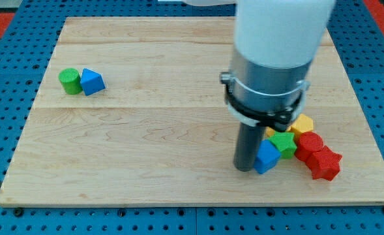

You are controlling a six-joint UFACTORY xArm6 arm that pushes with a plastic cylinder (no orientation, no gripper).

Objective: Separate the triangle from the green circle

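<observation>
A green circle (68, 81) sits at the view's left on the wooden board (146, 143). A blue triangle (92, 81) touches its right side. My tip (246, 168) is far to the view's right of both, at the lower right of the board, right beside a blue block (266, 157) in a cluster of blocks. The arm's white and grey body (273, 59) rises above it and hides part of the cluster.
The cluster at the lower right holds a blue block, a green star (284, 143), a yellow block (302, 123), a red block (309, 143) and a red star (324, 164). A blue pegboard (2, 130) surrounds the board.
</observation>
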